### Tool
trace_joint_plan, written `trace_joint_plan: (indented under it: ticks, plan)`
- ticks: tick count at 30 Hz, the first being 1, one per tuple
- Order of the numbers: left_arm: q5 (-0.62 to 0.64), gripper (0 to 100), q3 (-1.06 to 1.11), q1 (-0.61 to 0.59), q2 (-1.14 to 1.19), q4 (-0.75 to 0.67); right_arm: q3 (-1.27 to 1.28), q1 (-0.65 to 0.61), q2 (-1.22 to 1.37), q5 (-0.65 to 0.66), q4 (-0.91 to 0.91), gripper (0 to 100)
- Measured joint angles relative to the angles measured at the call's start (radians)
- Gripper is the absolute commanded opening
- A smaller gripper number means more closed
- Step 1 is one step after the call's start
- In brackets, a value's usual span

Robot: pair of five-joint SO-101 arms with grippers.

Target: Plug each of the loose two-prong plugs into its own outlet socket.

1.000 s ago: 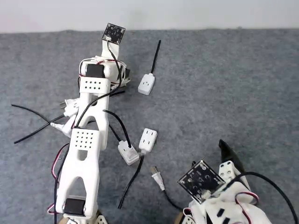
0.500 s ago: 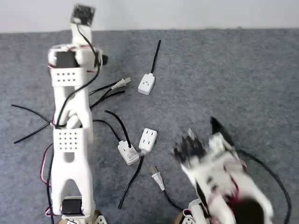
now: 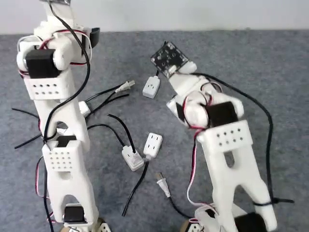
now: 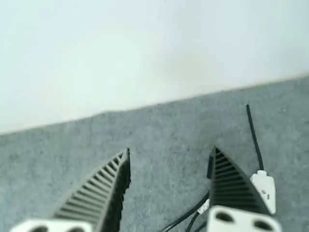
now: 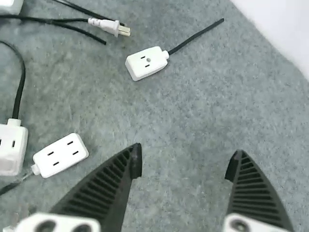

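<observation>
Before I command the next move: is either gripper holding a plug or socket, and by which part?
Nothing is held. The left gripper and the right gripper are both open, with only bare carpet in the gaps.

Loose plug (image 3: pixel 126 86) just left of single socket (image 3: pixel 151 87); another plug (image 3: pixel 162 184) before double socket (image 3: pixel 153 145)

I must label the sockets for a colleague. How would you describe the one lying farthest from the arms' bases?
On the grey carpet, look at the far side near the white wall. The socket lies alone there, its straight black cord pointing at the wall; the other two sockets lie together mid-carpet.
</observation>
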Motion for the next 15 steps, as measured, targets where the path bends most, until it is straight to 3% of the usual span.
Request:
trace_joint_plan:
  ticks: [15]
  plan:
    - [-0.038, 26, 0.043, 0.043, -0.42, 0.005, -0.046, 0.0, -0.058, -0.011, 0.051, 28.1]
